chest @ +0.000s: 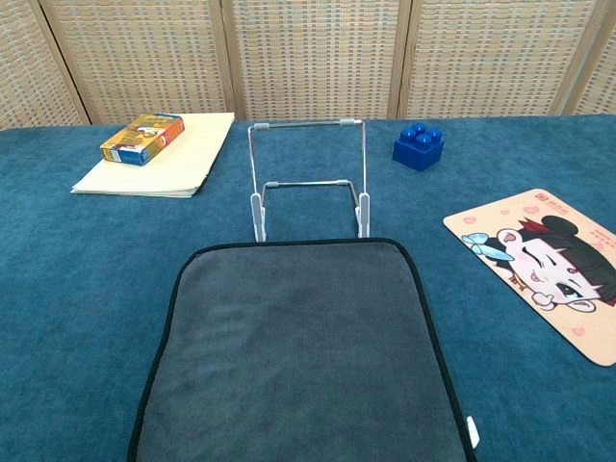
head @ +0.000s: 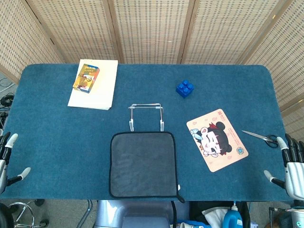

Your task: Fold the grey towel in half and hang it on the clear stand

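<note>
Both hands sit at the near corners of the bench (head: 57, 137), well apart from everything on it. Left hand (head: 8, 159) shows at the left edge of the head view with its fingers spread and nothing in them; right hand (head: 290, 164) shows at the right edge, fingers likewise apart and empty. Neither hand appears in the chest view.

The grey towel (head: 142, 164) lies flat and unfolded on the blue bench cover at the near edge, midway between the two hands. It has a dark trim around its border and a small white tag at its near right corner. Just beyond its far edge stands the clear stand (head: 146, 116), upright, its feet close to or touching the towel's rim; the chest view shows its frame with a top bar and a lower crossbar, nothing hanging on it.

Right of the towel lies a cartoon mouse pad (head: 217, 146), turned at an angle. A pair of scissors (head: 261, 137) lies between that pad and the right hand. A blue building brick (head: 185, 88) sits beyond the pad. At the far left, a small yellow box (head: 86, 78) rests on a cream paper folder (head: 97, 90).
</note>
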Robot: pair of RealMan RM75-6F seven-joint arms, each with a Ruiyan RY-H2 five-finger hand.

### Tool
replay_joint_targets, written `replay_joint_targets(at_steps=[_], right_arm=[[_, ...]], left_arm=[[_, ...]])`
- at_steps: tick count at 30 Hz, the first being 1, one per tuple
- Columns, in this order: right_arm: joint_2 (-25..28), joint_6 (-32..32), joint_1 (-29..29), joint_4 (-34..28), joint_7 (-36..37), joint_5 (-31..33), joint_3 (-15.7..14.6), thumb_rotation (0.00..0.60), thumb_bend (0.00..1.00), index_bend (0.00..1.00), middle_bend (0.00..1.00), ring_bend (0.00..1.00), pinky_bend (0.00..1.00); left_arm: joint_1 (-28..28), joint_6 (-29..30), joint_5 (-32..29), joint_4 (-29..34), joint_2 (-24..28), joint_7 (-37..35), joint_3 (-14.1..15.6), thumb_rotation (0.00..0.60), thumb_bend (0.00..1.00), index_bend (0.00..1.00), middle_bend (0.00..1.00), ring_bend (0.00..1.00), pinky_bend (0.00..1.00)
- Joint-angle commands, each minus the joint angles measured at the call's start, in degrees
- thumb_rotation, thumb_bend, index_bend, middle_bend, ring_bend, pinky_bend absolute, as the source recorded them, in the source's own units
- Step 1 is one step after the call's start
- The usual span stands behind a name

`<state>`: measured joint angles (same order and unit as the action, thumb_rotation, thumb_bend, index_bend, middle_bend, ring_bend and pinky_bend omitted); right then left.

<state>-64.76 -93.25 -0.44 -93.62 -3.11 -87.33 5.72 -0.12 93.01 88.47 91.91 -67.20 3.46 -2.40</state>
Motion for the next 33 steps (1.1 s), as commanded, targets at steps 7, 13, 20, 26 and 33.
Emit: replay_joint_targets(at_steps=[7, 13, 20, 26, 33], right_arm=[[-0.01, 0.31, 0.1, 0.08, 0.05, 0.15, -0.01, 0.6, 0.0, 0.0, 0.0, 0.0, 0.0], [0.16, 0.31, 0.11, -0.12, 0.28, 0.36, 0.15, 0.6, 0.0, 0.0, 0.0, 0.0, 0.0], [0.21, 0.82, 0.26, -0.06, 0.36, 1.31, 0.51, 0.6, 0.0, 0.0, 0.0, 0.0, 0.0], [-0.19, 1.96, 0.75, 0.13, -0.49, 1.98, 0.57, 0.6, 0.0, 0.0, 0.0, 0.0, 0.0], [-0.21, 2.87, 1.04, 0.38, -0.22, 3.41, 1.02, 0.6, 0.0, 0.0, 0.0, 0.0, 0.0]], left_arm=[[-0.08, -0.42, 0.04, 0.01, 0.04, -0.23, 0.12, 0.6, 0.18, 0.0, 0.0, 0.0, 0.0], [-1.94, -2.36, 2.07, -1.72, -0.98, -1.2, 0.36, 0.6, 0.18, 0.0, 0.0, 0.0, 0.0], [-7.5, -7.26, 8.31, -7.36, -5.33, -2.38, 1.27, 0.6, 0.2, 0.07, 0.0, 0.0, 0.0], [-13.55, -11.61, 12.46, -13.93, -11.4, -1.99, 0.86, 0.6, 0.22, 0.3, 0.0, 0.0, 0.0], [-19.85, -17.92, 15.19, -22.51, -20.87, 0.36, 2.01, 0.6, 0.24, 0.41, 0.0, 0.0, 0.0]])
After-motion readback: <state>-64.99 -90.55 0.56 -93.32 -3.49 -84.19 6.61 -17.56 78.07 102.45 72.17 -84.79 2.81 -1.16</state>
